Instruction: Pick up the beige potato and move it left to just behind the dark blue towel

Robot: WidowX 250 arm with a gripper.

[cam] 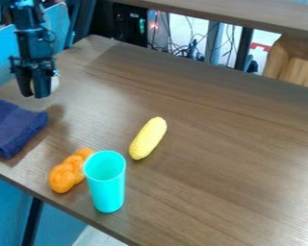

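While the black claw (32,93) hangs over the counter's (227,139) left end, fingertips downward, its two fingers stand spread with a gap between them. Just behind it, to its right in the view, shows a pale thing (55,81), mostly hidden, so what it is and whether the claw touches it cannot be told. Below the claw, near where the counter's left end meets its front edge, a dark blue cloth (14,129) lies folded in a thick, soft pad.

Farther right along the front edge, a turquoise cup (108,190) stands upright, its open mouth up. An orange twisted loaf (66,174) lies at its left side, the upper end partly behind the cup; whether the two touch cannot be told. A yellow corn cob (148,138) lies slantwise farther in from the front edge, apart from both, one end toward the cup.

Beyond the counter's far edge are a dark box (129,24) with small lights, tangled cables (190,50) and, at the upper right, a light wooden block (294,62).
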